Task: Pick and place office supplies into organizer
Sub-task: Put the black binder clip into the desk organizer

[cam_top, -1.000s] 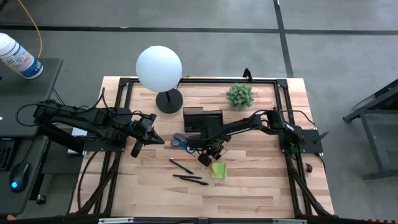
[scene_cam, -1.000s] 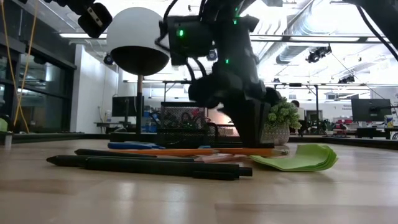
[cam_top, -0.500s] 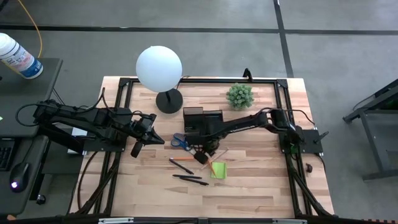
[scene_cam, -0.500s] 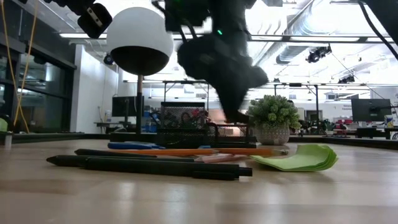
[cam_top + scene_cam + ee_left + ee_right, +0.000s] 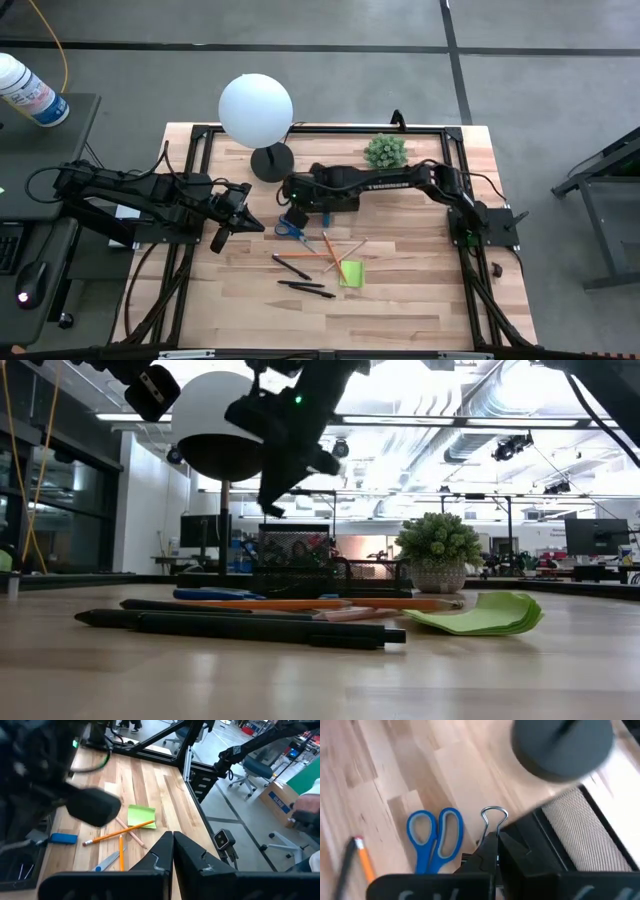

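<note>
R claw (image 5: 492, 851) closed on small clip (image 5: 493, 817), wire loop sticking out past fingertips. Claw hangs above organizer (image 5: 325, 193), near its edge toward lamp base (image 5: 272, 162); scissors (image 5: 291, 228) lie on counter (image 5: 420, 290) just beside organizer. Further out: orange pencils (image 5: 330, 252), crossed, touching green sticky pad (image 5: 351, 273); black pens (image 5: 305, 289) nearer front edge. Small plant (image 5: 385, 153) at back of counter, white lamp globe (image 5: 256, 109) over base. L claw (image 5: 222, 238) closed, empty, off to left side, well apart from supplies.
</note>
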You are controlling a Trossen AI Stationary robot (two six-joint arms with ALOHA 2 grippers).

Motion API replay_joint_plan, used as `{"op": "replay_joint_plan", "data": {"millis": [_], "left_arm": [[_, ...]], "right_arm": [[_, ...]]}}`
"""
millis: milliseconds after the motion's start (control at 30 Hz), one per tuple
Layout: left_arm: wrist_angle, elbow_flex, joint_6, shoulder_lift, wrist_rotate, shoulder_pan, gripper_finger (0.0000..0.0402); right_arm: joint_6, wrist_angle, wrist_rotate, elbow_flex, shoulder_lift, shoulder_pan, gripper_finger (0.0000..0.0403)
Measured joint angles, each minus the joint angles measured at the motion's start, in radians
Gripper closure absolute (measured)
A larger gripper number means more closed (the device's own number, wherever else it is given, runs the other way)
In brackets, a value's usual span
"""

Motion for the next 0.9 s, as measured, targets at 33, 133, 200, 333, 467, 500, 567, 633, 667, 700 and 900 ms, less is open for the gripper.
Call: {"op": "replay_joint_plan", "data": {"millis": [33,133,200,333,467,500,567,633,667,700,900], "left_arm": [[0.0,0.0,0.0,0.0,0.0,0.0,0.0401],[-0.001,0.0,0.0,0.0,0.0,0.0,0.0401],[-0.001,0.0,-0.003,0.0,0.0,0.0,0.0401],[-0.001,0.0,-0.004,0.0,0.0,0.0,0.0401],[-0.001,0.0,-0.004,0.0,0.0,0.0,0.0401],[-0.001,0.0,-0.003,0.0,0.0,0.0,0.0401],[-0.001,0.0,-0.003,0.0,0.0,0.0,0.0401],[-0.001,0.0,-0.003,0.0,0.0,0.0,0.0401],[-0.001,0.0,-0.002,0.0,0.0,0.0,0.0401],[-0.001,0.0,-0.002,0.0,0.0,0.0,0.0401],[-0.001,0.0,0.0,0.0,0.0,0.0,0.0401]], "right_arm": [[-0.042,0.015,-0.002,-0.001,0.01,0.0,0.0402],[-0.148,0.035,0.011,-0.001,0.036,0.002,0.0402],[-0.205,0.037,0.029,-0.001,0.044,0.002,0.0402],[-0.28,0.042,0.07,-0.001,0.049,-0.001,0.0402],[-0.326,0.042,0.033,-0.001,0.049,-0.009,0.0402],[-0.337,0.043,0.02,-0.001,0.052,-0.012,0.0403],[-0.349,0.048,0.008,-0.001,0.058,-0.015,0.0403],[-0.353,0.042,-0.022,-0.001,0.06,-0.018,0.0403],[-0.354,0.045,-0.032,-0.001,0.063,-0.02,0.0403],[-0.358,0.047,-0.03,0.0,0.064,-0.021,0.0403],[-0.378,0.039,-0.038,-0.001,0.08,-0.034,0.0403]]}}
